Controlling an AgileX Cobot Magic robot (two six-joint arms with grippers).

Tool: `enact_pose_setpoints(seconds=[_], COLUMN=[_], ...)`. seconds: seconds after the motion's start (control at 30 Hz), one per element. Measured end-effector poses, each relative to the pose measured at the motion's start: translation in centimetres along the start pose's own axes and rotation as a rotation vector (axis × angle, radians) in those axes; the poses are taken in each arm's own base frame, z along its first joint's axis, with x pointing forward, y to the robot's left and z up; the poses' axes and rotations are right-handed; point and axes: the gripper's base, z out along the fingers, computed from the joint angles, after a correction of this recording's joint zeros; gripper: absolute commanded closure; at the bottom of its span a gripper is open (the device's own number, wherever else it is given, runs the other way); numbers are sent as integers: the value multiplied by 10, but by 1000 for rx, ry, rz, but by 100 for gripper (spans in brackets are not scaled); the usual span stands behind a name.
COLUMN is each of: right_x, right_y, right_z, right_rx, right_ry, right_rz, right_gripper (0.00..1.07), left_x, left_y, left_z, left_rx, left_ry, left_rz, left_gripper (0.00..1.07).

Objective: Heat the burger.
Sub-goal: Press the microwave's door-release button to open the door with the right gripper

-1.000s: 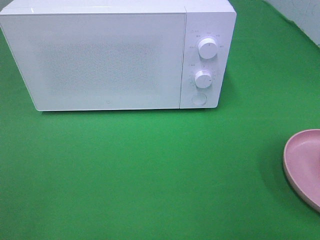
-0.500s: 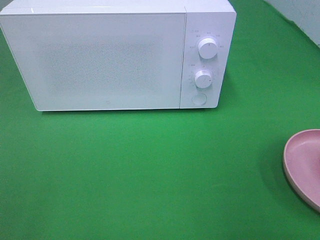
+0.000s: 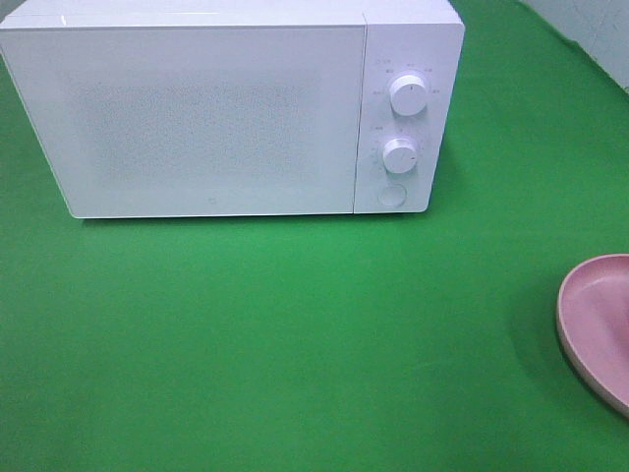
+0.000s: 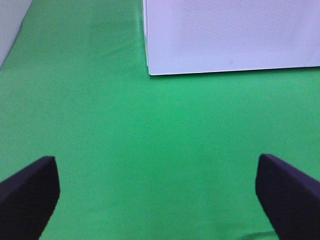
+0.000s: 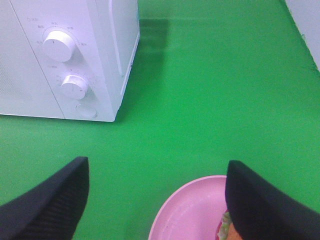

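Observation:
A closed white microwave (image 3: 216, 108) stands at the back of the green cloth, with two dials (image 3: 408, 95) and a round button on its right panel; it also shows in the right wrist view (image 5: 65, 55) and the left wrist view (image 4: 230, 35). Of the burger, only a sliver of green and red (image 5: 224, 227) shows on the pink plate (image 5: 192, 212), beside my right gripper's finger. My right gripper (image 5: 157, 205) is open and empty above the plate's edge. My left gripper (image 4: 157, 200) is open and empty over bare cloth in front of the microwave's left corner. Neither gripper shows in the exterior high view.
The pink plate (image 3: 595, 329) lies at the right edge of the exterior high view, partly cut off. Green cloth (image 3: 295, 334) covers the table. A pale wall edge shows at the far right corner (image 3: 590, 29).

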Motion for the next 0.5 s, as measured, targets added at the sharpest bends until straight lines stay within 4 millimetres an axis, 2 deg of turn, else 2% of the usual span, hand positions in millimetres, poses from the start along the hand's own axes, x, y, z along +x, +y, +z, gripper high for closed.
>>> enact_pose_setpoints(seconds=[0.1,0.23,0.33,0.5], right_x=[-1,-5,-6,-9], right_y=[0,1,1,3], right_z=[3,25,30,52], right_rx=[-1,-5,-7,-17], right_ry=[1,11,8,-73], right_rz=[0,-2,-2,-4], right_gripper=[34,34,34,34], left_x=[0,0,0,0], left_y=[0,0,0,0], left_z=[0,0,0,0], left_rx=[0,0,0,0], left_ry=[0,0,0,0], left_rz=[0,0,0,0], left_gripper=[7,7,7,7])
